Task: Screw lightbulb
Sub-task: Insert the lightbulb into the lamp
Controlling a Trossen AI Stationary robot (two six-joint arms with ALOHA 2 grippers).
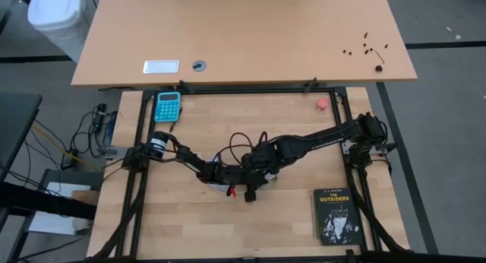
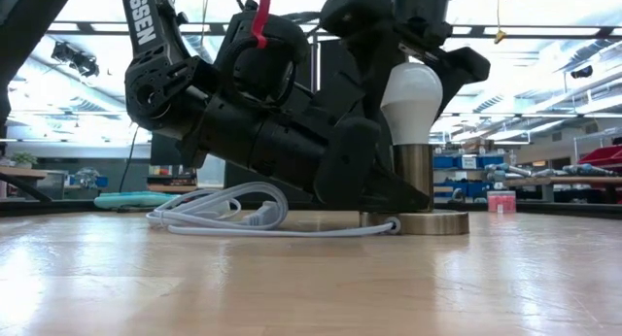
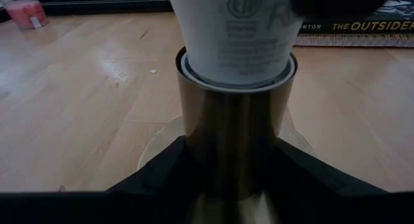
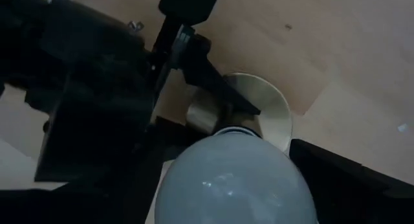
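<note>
The lightbulb [image 2: 411, 103] sits upright in the brass socket [image 2: 415, 179]. The left gripper [image 3: 229, 179] jaws pinch the socket; the right gripper [image 4: 226, 185] jaws straddle the bulb, spread. Cross-threading could leave it loose.

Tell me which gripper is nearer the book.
Right. The right gripper sits over the lightbulb, on the book's side; the left gripper clamps the socket, farther from it.

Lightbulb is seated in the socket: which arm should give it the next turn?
Right, probably. The right gripper sits directly over the lightbulb, jaws apart either side of it. The left gripper is clamped on the brass socket, steadying it.
</note>
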